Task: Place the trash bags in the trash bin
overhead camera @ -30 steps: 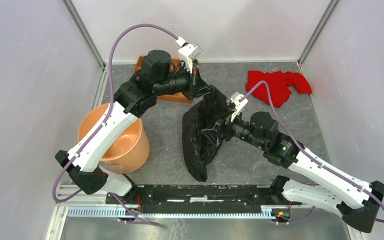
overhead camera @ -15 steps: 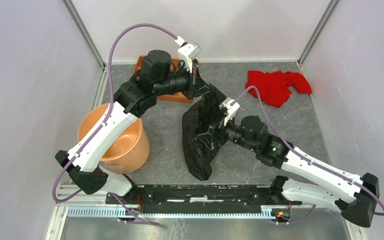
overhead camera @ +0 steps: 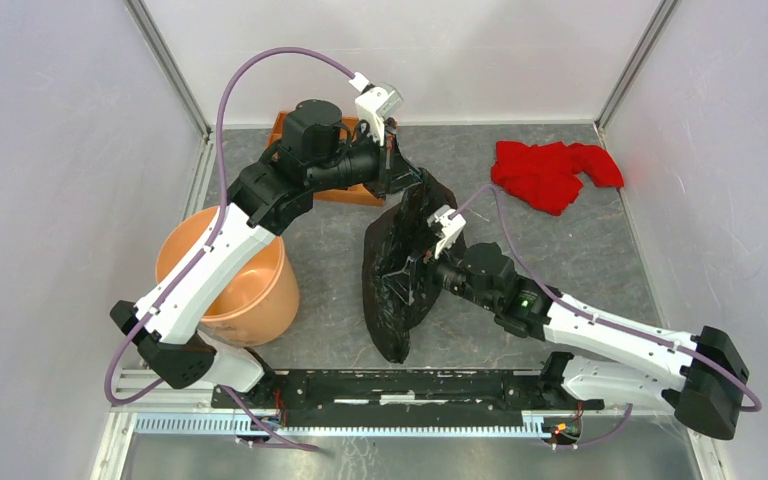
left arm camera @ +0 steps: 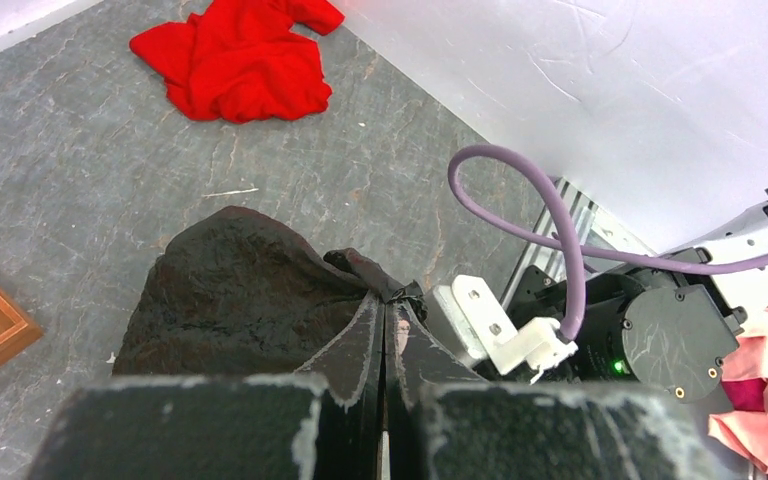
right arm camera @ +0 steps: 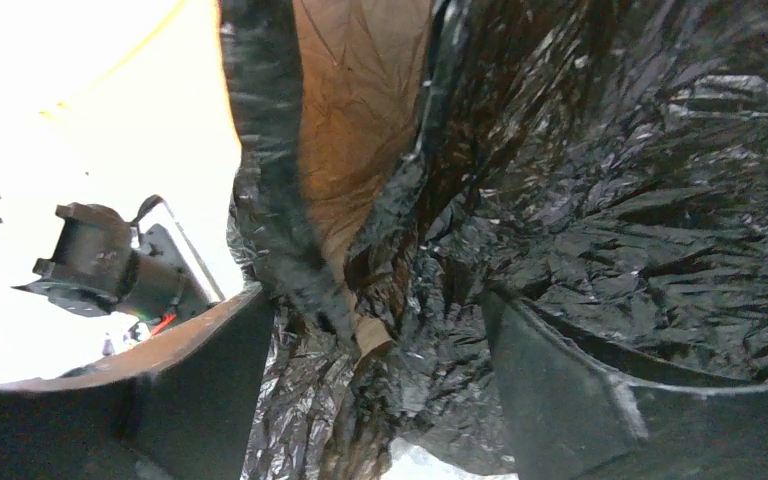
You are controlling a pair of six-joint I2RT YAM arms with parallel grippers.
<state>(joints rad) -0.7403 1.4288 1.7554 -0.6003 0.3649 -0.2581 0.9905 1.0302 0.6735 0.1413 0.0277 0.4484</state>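
The black trash bag (overhead camera: 397, 300) hangs over the middle of the floor, its lower end near the front rail. My left gripper (overhead camera: 415, 183) is shut on the bag's top corner; in the left wrist view the jaws (left arm camera: 385, 302) are pressed together on a twisted tip of the film (left arm camera: 240, 290). My right gripper (overhead camera: 403, 274) is open and pushed against the bag's middle from the right. In the right wrist view crinkled film (right arm camera: 600, 150) fills the gap between its spread fingers (right arm camera: 570, 390). The peach-orange trash bin (overhead camera: 260, 300) stands upright at the left, apart from the bag.
A red cloth (overhead camera: 550, 172) lies at the back right and also shows in the left wrist view (left arm camera: 240, 60). An orange-brown wooden tray (overhead camera: 282, 128) sits at the back behind my left arm. The front rail (overhead camera: 400, 385) runs just below the bag.
My right arm has moved left and forward, pressing its open gripper deeper into the bag, which has bulged leftward. My left arm and the bin have not moved.
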